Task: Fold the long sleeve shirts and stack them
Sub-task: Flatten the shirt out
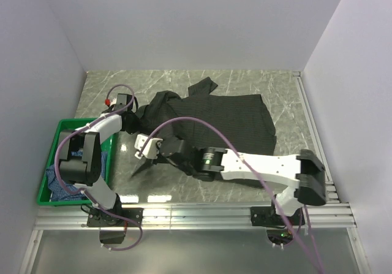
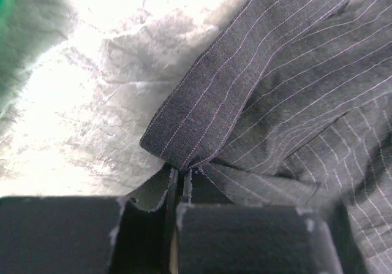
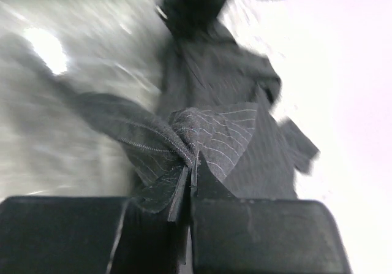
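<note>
The black pinstriped long sleeve shirt point(image 1: 226, 117) lies spread over the middle of the marble table. My left gripper point(image 1: 135, 119) is at its left edge, jaws shut on a fold of the pinstriped cloth point(image 2: 208, 108) right at the fingertips point(image 2: 182, 171). Nearer the front, my right gripper point(image 1: 147, 154) is shut on a bunched corner of the same shirt point(image 3: 214, 133); the cloth puckers out from between its jaws point(image 3: 191, 163), and a dark point of it hangs toward the table. The blue checked shirt point(image 1: 59, 186) lies crumpled in the crate.
A green plastic crate point(image 1: 61, 124) stands at the left edge of the table beside the left arm. White walls close in the back and both sides. A metal rail point(image 1: 202, 211) runs along the front edge by the arm bases.
</note>
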Available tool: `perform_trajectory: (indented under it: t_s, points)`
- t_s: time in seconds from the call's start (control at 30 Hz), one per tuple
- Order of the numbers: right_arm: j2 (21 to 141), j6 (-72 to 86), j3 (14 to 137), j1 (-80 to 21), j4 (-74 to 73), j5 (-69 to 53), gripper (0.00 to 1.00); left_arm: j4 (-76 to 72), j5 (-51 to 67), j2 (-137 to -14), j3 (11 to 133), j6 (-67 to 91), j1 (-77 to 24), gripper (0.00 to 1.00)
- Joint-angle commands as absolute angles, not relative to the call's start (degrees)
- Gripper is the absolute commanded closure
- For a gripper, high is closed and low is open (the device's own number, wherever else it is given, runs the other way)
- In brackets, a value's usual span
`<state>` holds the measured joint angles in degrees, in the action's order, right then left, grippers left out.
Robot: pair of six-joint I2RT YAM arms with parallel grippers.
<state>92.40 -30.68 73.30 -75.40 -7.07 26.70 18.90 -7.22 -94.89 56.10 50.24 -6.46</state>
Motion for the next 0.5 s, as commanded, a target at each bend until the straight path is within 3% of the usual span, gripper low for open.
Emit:
perform_trajectory:
  t_s: [0.0, 0.23, 0.47]
  points:
    - [88.8, -24.0, 76.8, -76.6, -20.1, 13.1, 1.00, 19.5, -8.5, -95.4, 58.8, 49.0, -6.6, 1.00]
    - [86.8, -19.3, 78.4, -77.9, -27.0, -5.5, 1.00, 20.5, -9.8, -93.5, 58.2, 48.6, -6.6, 0.99]
    - [95.1, -16.1, 85.4, -82.3, -30.3, -15.8, 0.88, 20.7, -11.4, -85.0, 53.7, 49.8, -6.4, 0.98]
